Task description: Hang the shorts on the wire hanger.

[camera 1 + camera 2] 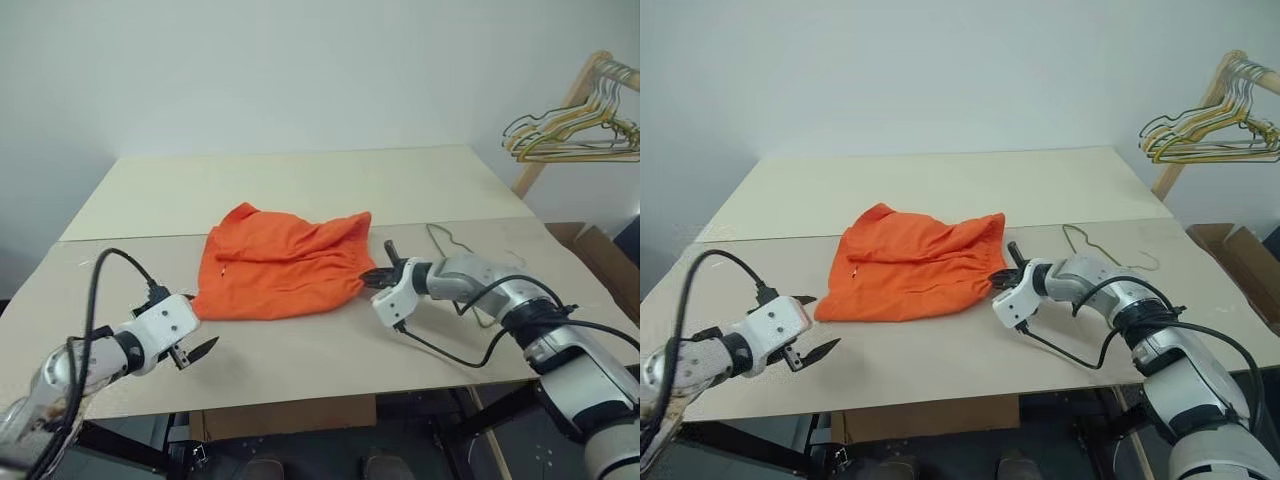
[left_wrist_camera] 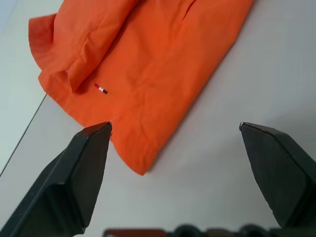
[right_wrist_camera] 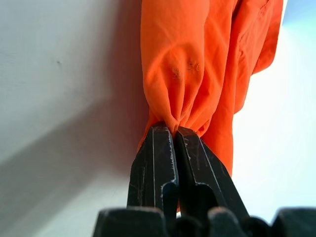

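Fingers of the right gripper [image 3: 175, 136] are pressed together on a bunched fold at the edge of the shorts [image 1: 283, 262], pinching the orange cloth so that it gathers into pleats right at the tips; fingers of the left gripper [image 2: 175, 131] stand spread wide with nothing between them, hovering over bare tabletop [image 1: 300, 180] just short of the garment's near corner (the one with a small red-and-white tag beside it).

Outward from there: in the head views the shorts lie crumpled at the centre of the frame, the right gripper touching their right-hand edge, the left gripper at the lower left, near the cloth but apart from it; the wire hanger [image 1: 1110, 248] lies flat on the tabletop right of centre, just behind the right forearm, untouched; a bunch of gold and green hangers [image 1: 570, 135] hangs on a wooden rack at the upper right, well apart.

By my reading the step in hand is taking hold of the shorts, one side secured, the other not yet; the next move calls for the left fingers to go forward onto the near corner and close, so the garment can be lifted and spread between both arms before it is brought to the hanger; a lift by one pinch alone would likely leave the cloth drooping in a bundle.
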